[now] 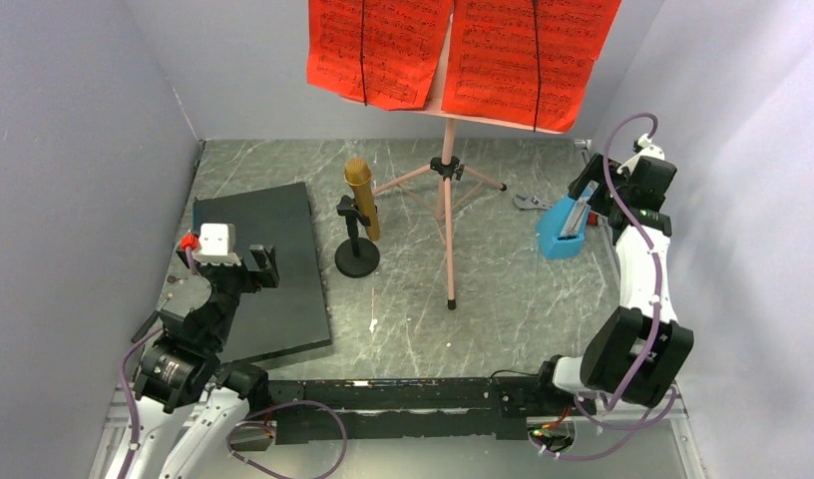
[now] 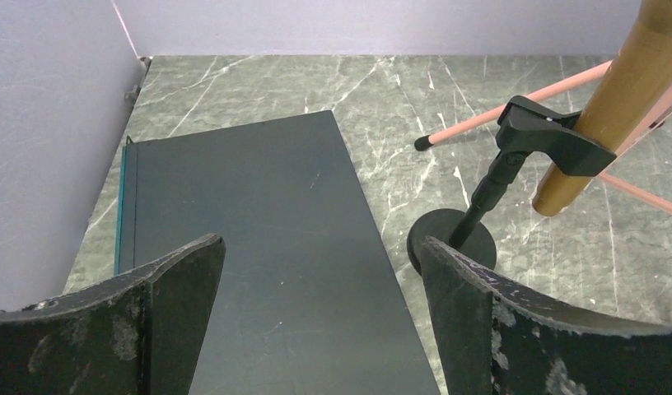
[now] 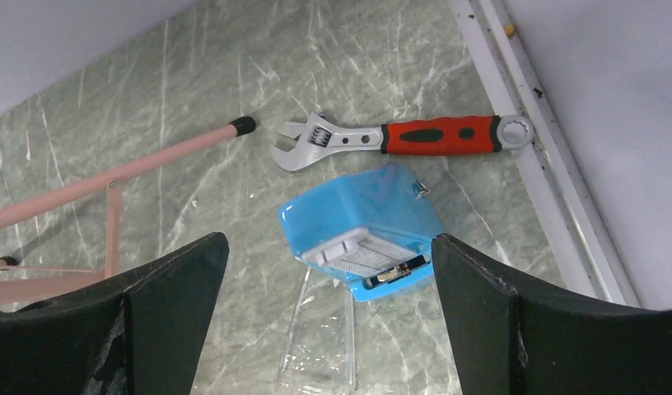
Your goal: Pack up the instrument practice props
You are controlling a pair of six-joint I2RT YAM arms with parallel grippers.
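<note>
left gripper point(image 2: 320, 247): fingers spread wide, nothing held and nothing touched. It hangs above the near end of the large dark flat slab point(image 2: 267, 247).
right gripper point(image 3: 329, 243): fingers just as wide apart, and empty. It hangs over the small blue plastic metronome point(image 3: 357, 216), which shows in the gap between them. In the wrist view one finger overlaps the blue casing's edge; whether they touch cannot be told.
metronome: stands on the table at far right, its pale grille face and dark slot turned towards the wrist camera. A clear plastic piece point(image 3: 316, 346) lies just at its near side.
red-handled adjustable wrench point(image 3: 407, 136): flat on the table just beyond the metronome and apart from it, its ring end near the rail at the table's right edge.
slab: flat on the grey-green marbled table point(image 1: 503, 299), at left near the wall.
gold microphone point(image 1: 361, 195): clipped at a tilt in a short black stand with a round base point(image 1: 357, 261) — the base stands just right of the slab's edge.
pink tripod music stand point(image 1: 448, 200): upright mid-table, between microphone and metronome. One leg's black foot ends close to the wrench's jaw, not touching it.
red sheet-music pages point(image 1: 453, 55): spread across the stand's desk at the top — two thin dark lines run down over them.
</note>
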